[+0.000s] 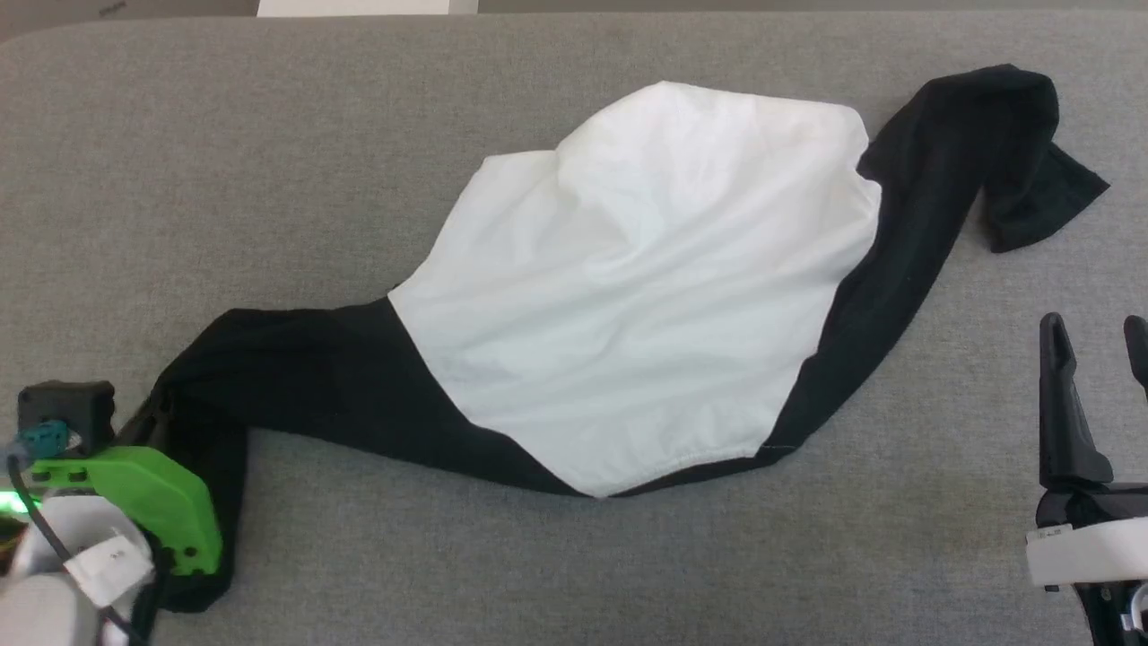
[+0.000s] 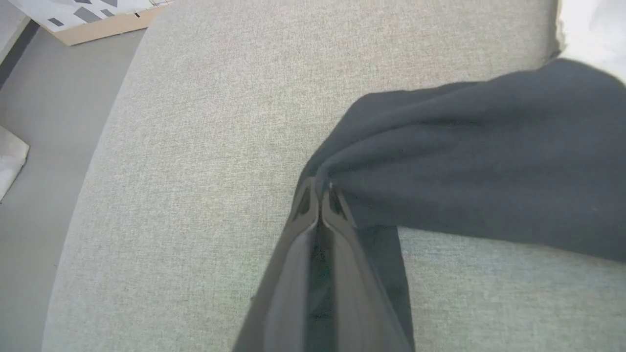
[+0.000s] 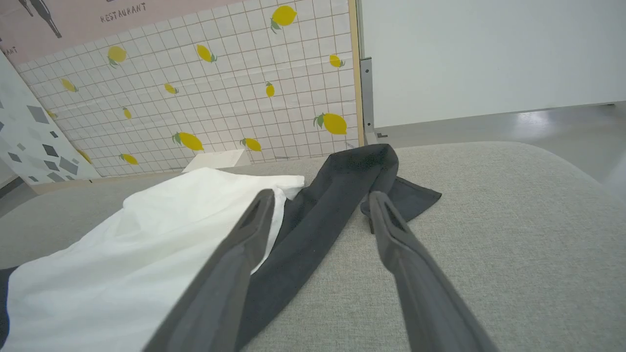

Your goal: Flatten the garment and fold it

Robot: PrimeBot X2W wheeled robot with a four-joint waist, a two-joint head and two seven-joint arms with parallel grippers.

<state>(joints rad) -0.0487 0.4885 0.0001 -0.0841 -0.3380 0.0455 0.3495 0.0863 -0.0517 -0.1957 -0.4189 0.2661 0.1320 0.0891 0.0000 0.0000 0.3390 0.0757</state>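
Grey woven cloth covers the surface (image 1: 269, 135) across the head view. The garment (image 1: 646, 296) sprawls on it diagonally: the white body lies in the middle of the frame, one black sleeve is doubled over on itself at the upper right, and a black band trails to the lower left. There the left tool (image 1: 148, 422) meets the black end, its green housing lying over the cloth. At the lower right the right tool (image 1: 1096, 336) stands well apart from the garment, fingers spread, on nothing.

The left wrist view shows the left tool (image 2: 320, 195) with its two fingers pressed together on a small peak of black fabric. The rest of the garment (image 2: 479, 161) runs off to the right of the frame. The curved edge of the surface (image 2: 161, 146) is close on the left, with floor beyond it.

In the right wrist view the right tool (image 3: 321, 198) points along the surface with its fingers wide. The folded sleeve lies past the tips and the white body (image 3: 146, 244) fills the lower left. A white box (image 3: 217, 160) sits beyond the garment.

The pinch looks shallow, so a hard pull could strip the fabric out of it. With only one end held, a tug would likely drag the whole garment toward the near edge instead of flattening it, and the doubled sleeve would stay bunched.
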